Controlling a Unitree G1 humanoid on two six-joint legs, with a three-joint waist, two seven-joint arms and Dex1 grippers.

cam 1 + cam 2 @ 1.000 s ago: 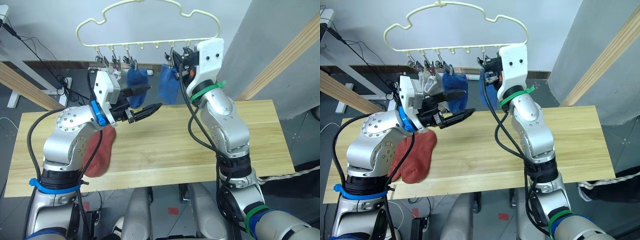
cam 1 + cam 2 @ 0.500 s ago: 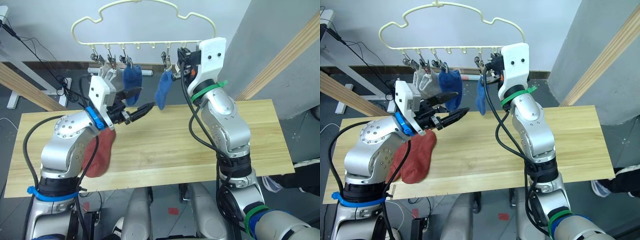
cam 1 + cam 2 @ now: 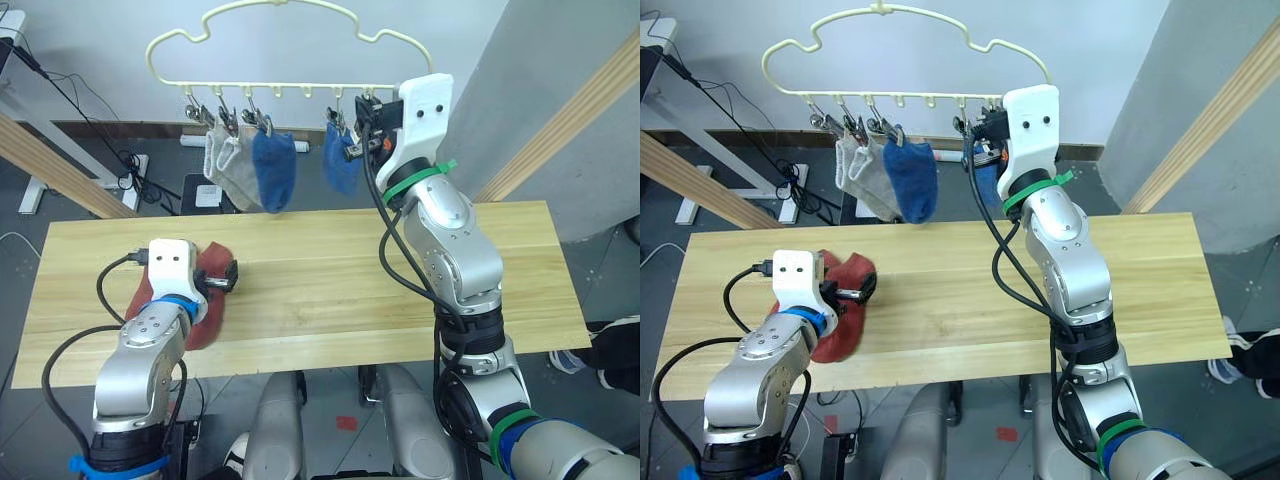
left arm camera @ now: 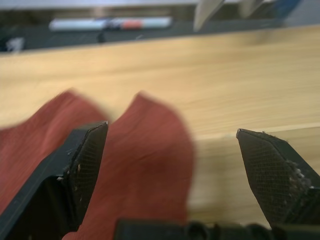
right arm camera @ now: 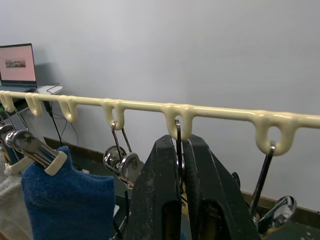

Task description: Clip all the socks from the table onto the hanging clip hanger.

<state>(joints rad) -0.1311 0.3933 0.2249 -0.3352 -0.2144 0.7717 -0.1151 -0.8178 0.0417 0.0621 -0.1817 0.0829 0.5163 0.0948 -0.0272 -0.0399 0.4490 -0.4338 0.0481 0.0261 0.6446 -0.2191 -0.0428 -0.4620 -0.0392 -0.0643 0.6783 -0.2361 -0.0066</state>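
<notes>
The pale-yellow clip hanger [image 3: 280,88] hangs above the table's [image 3: 380,290] far edge. Clipped to it are two light grey socks [image 3: 225,165], a blue sock [image 3: 273,170] and a second blue sock [image 3: 340,168]. My right gripper [image 3: 358,140] is raised to the hanger, shut on the metal clip [image 5: 177,142] above that second blue sock. Rust-red socks [image 3: 205,305] lie bunched on the table's left part. My left gripper [image 4: 170,140] is low over them, open, one finger [image 4: 90,155] over the red fabric.
Slanted wooden poles of a frame stand at the left [image 3: 50,165] and right [image 3: 575,115]. Cables and a white desk leg [image 3: 30,190] are on the floor behind. A person's shoe [image 3: 1250,355] is beyond the table's right end. A laptop [image 5: 17,62] sits far back.
My left arm has dropped from beside the hanger down to the table, over the red socks. The second blue sock has swung back under its clip. The right gripper has stayed at the hanger.
</notes>
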